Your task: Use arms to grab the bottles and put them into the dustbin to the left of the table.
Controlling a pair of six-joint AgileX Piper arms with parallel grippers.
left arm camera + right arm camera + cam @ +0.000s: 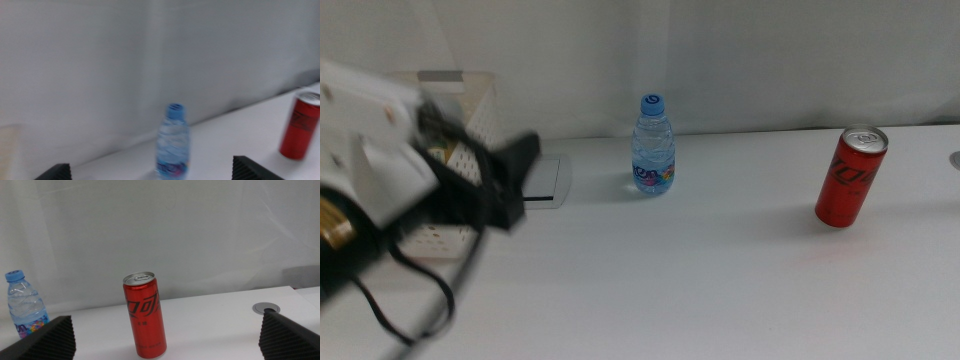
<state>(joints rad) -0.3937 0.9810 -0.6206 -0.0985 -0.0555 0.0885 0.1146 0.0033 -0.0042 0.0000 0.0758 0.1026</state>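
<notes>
The bottle (653, 146), clear with a blue cap, stands upright on the table (720, 280) near its far edge, and the can (851, 176) stands upright well to its right, also untouched. Neither is gripped, so both are left to carry. The dustbin (470, 100) sits at the table's left, its perforated wall partly hidden behind the left arm (380, 180); something yellowish shows through the holes (it could be the yellow bottle already dropped in, but the blur and the arm in front make that a guess, not a thing I can confirm). No yellow bottle stands on the table, which fits one item of three being done. The left gripper (160, 172) is by the dustbin and looks toward the bottle; its jaws stand wide apart with nothing between them, and the bottle sits in line with the gap, some way off. The right gripper (165, 340) does not show in the middle view; its wrist view shows its jaws spread wide and empty, with the can in front of the gap and the bottle further off to one side. A round grommet (263, 308) sits in the table beyond the can. My reading: the bottle is the left arm's next pick.
</notes>
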